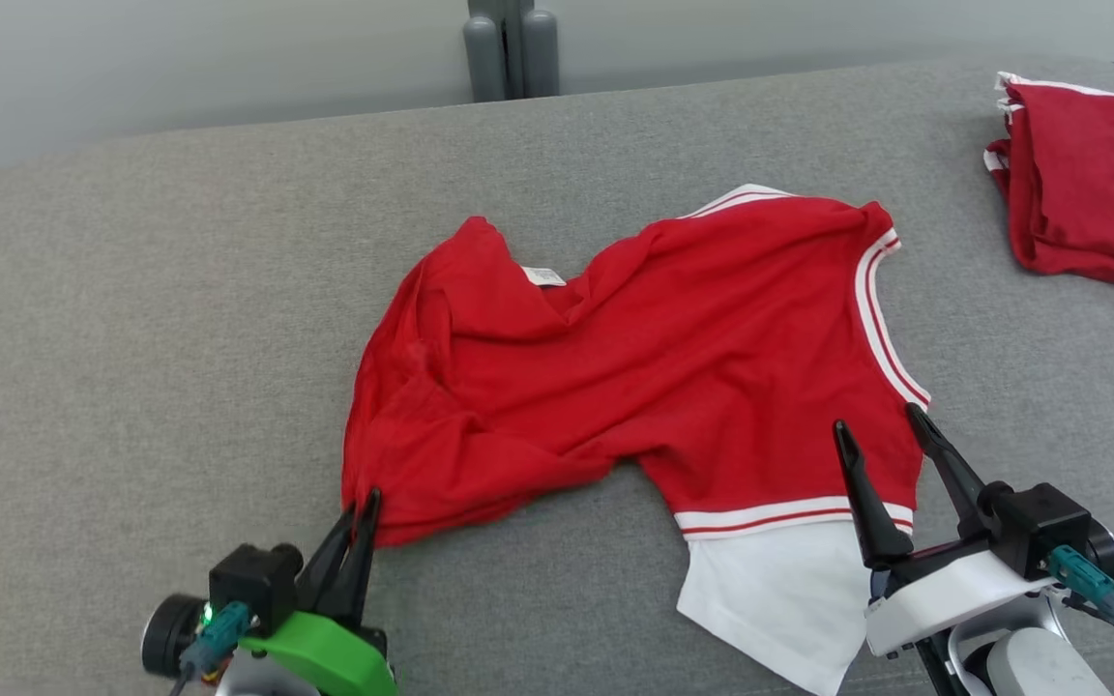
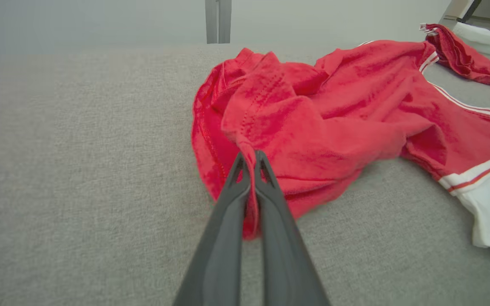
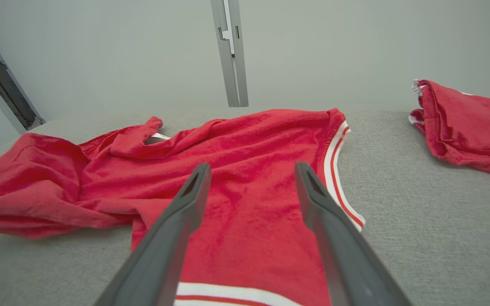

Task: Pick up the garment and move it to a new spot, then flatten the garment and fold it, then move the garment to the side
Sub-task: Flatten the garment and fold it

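The garment (image 1: 654,367) is a red shirt with white, red-striped trim and a white panel, lying crumpled on the grey padded surface (image 1: 151,319). My left gripper (image 1: 364,503) is shut on the garment's near left edge; the left wrist view shows a pinch of red cloth (image 2: 251,199) between the closed fingers (image 2: 228,212). Over the garment's near right corner, my right gripper (image 1: 881,425) stands open with its fingers (image 3: 177,216) apart above the red fabric (image 3: 249,204), holding nothing.
A second red garment (image 1: 1084,184), folded, lies at the far right of the surface and appears as a folded pile (image 3: 466,123) in the right wrist view. A grey post (image 1: 511,48) stands behind the far edge. Bare grey surface stretches to the left.
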Robot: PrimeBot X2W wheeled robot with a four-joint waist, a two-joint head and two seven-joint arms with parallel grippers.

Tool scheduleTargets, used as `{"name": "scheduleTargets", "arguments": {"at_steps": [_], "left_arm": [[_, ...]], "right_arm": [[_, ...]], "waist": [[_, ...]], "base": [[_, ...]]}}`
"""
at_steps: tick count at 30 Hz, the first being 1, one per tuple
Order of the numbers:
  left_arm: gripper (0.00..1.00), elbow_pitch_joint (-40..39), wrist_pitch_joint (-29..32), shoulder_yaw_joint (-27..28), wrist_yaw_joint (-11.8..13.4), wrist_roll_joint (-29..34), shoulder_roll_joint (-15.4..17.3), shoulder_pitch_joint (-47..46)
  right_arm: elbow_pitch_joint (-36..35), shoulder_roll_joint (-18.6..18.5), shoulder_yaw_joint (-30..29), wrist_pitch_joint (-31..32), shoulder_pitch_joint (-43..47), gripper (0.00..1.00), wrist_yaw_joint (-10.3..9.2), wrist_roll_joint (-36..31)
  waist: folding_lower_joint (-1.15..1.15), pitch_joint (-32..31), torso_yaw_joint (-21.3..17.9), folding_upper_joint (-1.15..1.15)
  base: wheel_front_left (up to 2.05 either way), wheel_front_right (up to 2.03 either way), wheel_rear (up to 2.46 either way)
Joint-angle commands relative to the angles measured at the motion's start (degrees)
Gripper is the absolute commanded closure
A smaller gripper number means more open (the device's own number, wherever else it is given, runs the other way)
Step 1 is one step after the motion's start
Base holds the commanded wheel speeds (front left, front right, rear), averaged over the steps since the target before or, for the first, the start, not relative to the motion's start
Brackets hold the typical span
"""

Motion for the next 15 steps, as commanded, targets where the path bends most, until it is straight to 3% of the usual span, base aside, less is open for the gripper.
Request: {"name": "scheduleTargets", "arguments": {"at_steps": [1,6,7,8,9,10,15], "left_arm": [[1.0,-1.0,-0.3,0.4,0.9,-0.9,0.5,2.3],[1.0,-2.6,-0.3,0.6,1.8,-2.3,-0.6,7.3],[0.96,-2.4,-0.3,0.8,1.9,-2.4,-0.9,7.7],[0.75,-2.1,-0.3,1.1,1.7,-2.5,-1.2,8.1],[0.34,-1.9,-0.3,1.3,1.6,-2.3,-1.4,8.3],[0.0,-1.7,-0.3,1.9,1.5,-2.0,-1.6,8.4],[0.0,-2.6,-0.3,5.4,1.3,0.7,-2.5,8.6]], "right_arm": [[0.3,-0.1,-0.1,-0.1,0.6,0.0,-0.05,-0.1],[1.1,0.0,-0.3,-0.1,0.7,0.0,-0.06,-0.1],[1.2,0.0,-0.2,-0.1,0.7,0.0,-0.05,-0.1],[1.4,-0.1,-0.2,-0.1,0.7,0.0,-0.05,-0.1],[1.5,-0.1,-0.1,-0.1,0.6,0.0,-0.05,0.0],[1.7,-0.1,0.0,-0.1,0.6,0.0,-0.05,0.0],[1.9,0.0,-0.5,-0.1,0.6,0.0,-0.05,0.1]], "waist": [[0.0,-0.8,2.0,0.0],[0.0,-0.8,2.8,0.0],[0.0,-0.9,2.8,0.0],[0.0,-1.0,2.9,0.0],[0.0,-1.1,2.8,0.0],[0.0,-1.2,2.8,0.0],[0.0,-2.0,2.3,0.0]], "base": [[0.0,0.0,0.0],[0.0,0.0,0.0],[0.0,0.0,0.0],[0.0,0.0,0.0],[0.0,0.0,0.0],[0.0,0.0,0.0],[0.0,0.0,0.0]]}}
